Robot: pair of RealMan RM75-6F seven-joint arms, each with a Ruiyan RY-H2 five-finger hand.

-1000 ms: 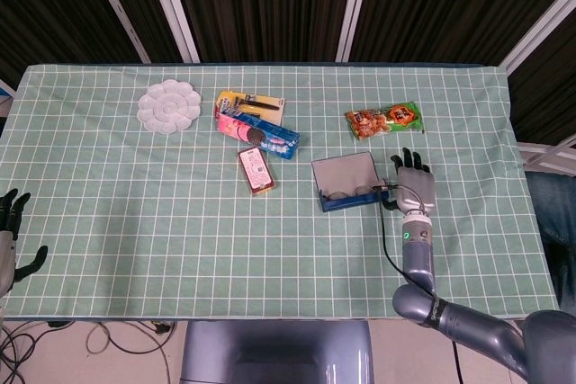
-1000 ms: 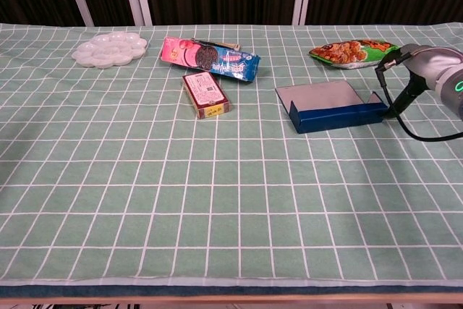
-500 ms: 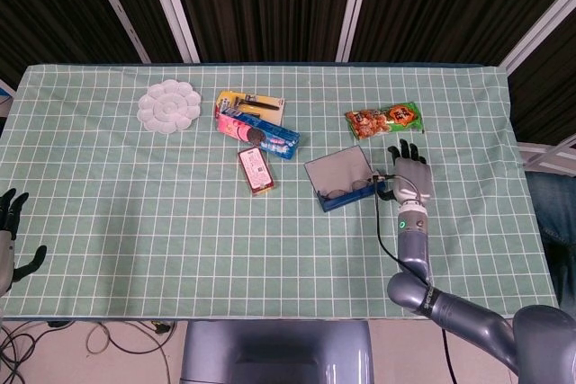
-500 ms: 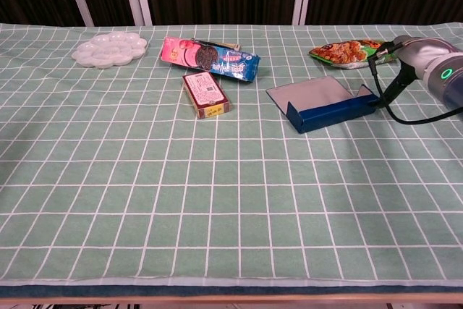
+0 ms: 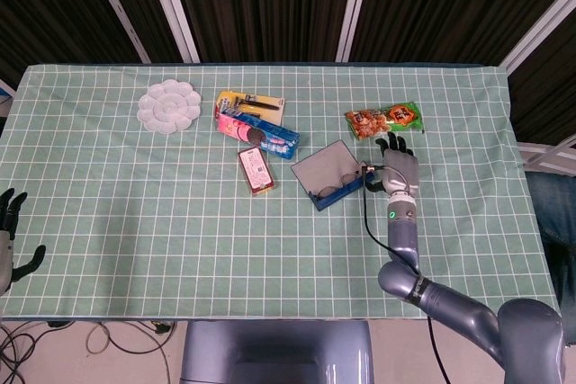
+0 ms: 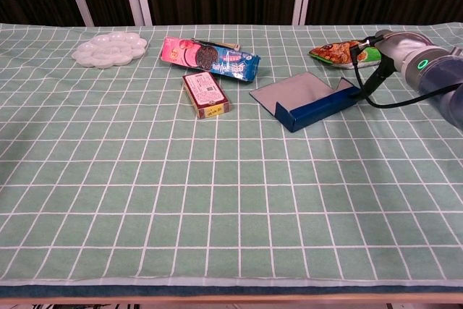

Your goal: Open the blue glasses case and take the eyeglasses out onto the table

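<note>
The left hand rests at the far left edge of the table in the head view, fingers spread apart and holding nothing; it lies well apart from every object.

The white palette tray sits at the far-left rear; its round wells show no contents. To its right lies a yellow-backed card pack with a dark item on it, partly overlapped by the blue-and-pink cookie package, which bears a picture of a dark round biscuit; its lettering is too small to read. Just in front lies the red box, with a pale label panel whose text is not legible.

The blue glasses case lies open right of centre, its grey-lined lid laid flat toward the rear-left. In the head view the eyeglasses are visible inside the blue tray part. Compared with the earlier frames, the case is rotated, its right end swung toward the rear, and it sits further left.

The right hand is against the right end of the case, fingers extended and apart; whether it grips the case wall or only touches it cannot be determined. The hand is now further to the rear and left than one second ago. The orange-and-green snack bag lies just behind the hand; its print is unreadable.
</note>
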